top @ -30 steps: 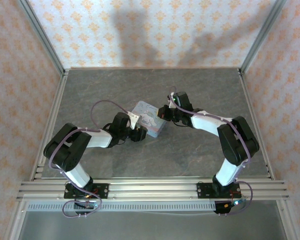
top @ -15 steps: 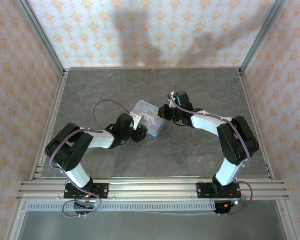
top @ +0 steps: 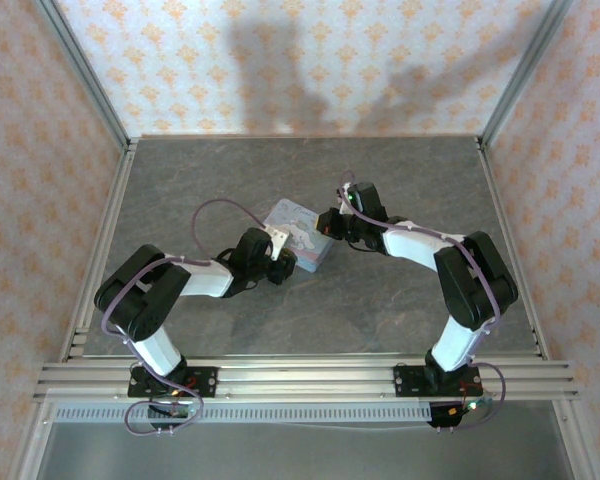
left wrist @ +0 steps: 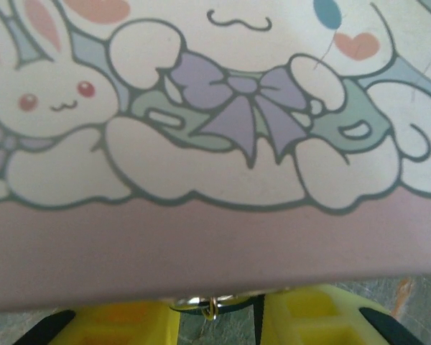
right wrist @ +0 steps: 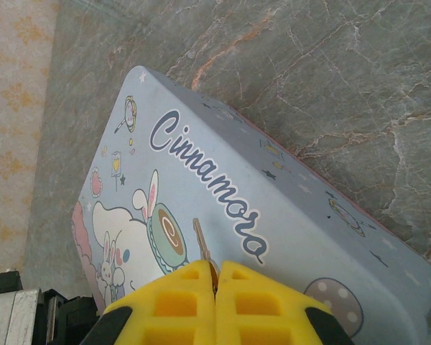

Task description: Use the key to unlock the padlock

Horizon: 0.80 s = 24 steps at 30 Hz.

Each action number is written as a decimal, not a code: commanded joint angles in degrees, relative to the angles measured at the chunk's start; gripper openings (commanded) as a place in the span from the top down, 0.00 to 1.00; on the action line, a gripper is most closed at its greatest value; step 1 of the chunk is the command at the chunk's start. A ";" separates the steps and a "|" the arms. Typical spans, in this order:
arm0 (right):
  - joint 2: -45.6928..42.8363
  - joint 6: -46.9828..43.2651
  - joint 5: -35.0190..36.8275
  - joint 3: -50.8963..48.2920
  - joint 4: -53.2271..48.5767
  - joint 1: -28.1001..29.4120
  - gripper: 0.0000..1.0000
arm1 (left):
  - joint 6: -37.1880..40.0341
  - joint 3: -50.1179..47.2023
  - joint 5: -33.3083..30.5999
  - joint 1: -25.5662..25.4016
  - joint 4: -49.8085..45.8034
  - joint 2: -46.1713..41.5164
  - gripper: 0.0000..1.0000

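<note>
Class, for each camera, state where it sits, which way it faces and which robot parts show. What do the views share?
Top external: above, behind the bases, looking down on the table; both arms show.
Left wrist: on the left gripper, facing the cartoon tin close up; yellow fingertips show.
Right wrist: on the right gripper, looking onto the tin's lid; shut fingers pinch the key.
Shared: all see the tin.
</note>
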 commanded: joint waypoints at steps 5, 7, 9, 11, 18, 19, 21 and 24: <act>0.44 -0.55 0.45 -2.12 -1.61 0.18 1.00 | -0.53 1.39 -1.59 -0.36 2.38 -0.13 0.74; -0.75 -0.74 0.37 -2.48 -0.63 0.10 1.00 | -1.14 1.55 -1.04 -0.35 1.59 -0.70 0.74; -2.60 -1.23 0.10 -2.99 0.59 -0.24 1.00 | -1.88 1.95 -0.23 -0.31 -0.26 -1.50 0.75; -5.55 -1.92 0.20 -4.02 1.93 -0.82 1.00 | -2.97 2.99 0.68 -0.29 -3.85 -2.68 0.77; -19.16 -8.12 3.19 -10.52 0.33 -1.06 1.00 | -10.02 6.63 3.78 -0.43 -13.92 -6.76 0.83; -21.29 -8.80 3.04 -12.18 0.44 -1.05 1.00 | -11.48 7.51 3.70 -0.42 -15.69 -7.30 0.84; -24.80 -9.46 2.99 -15.62 1.18 -0.77 1.00 | -13.96 8.97 4.34 -0.39 -18.14 -8.41 0.85; -29.33 -8.95 3.67 -21.20 4.60 0.71 1.00 | -17.79 12.56 4.70 -0.44 -24.19 -9.32 0.87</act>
